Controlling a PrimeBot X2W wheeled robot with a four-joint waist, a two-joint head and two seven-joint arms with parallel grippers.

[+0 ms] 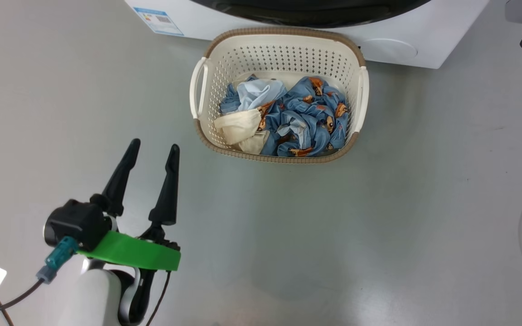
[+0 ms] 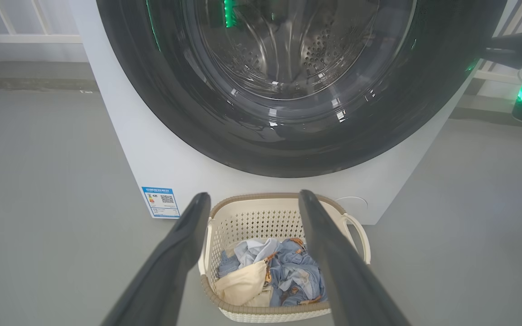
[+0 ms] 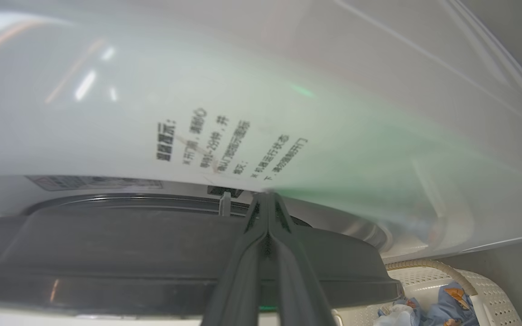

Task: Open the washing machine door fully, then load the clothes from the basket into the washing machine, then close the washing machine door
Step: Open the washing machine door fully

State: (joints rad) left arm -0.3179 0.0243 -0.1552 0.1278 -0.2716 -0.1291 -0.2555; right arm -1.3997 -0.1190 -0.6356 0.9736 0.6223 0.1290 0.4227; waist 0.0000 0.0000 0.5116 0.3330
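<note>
Squarely before washing machine [image 1: 406,45], basket [image 1: 279,56].

washing machine door [image 2: 161,99] top cropped, sticker [image 2: 161,202] unreadable

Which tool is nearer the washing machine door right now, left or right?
Right. The right tool, shut, has its tips at the washing machine door's rim. The left tool, open, hangs over the floor short of the basket, away from the door.
</note>
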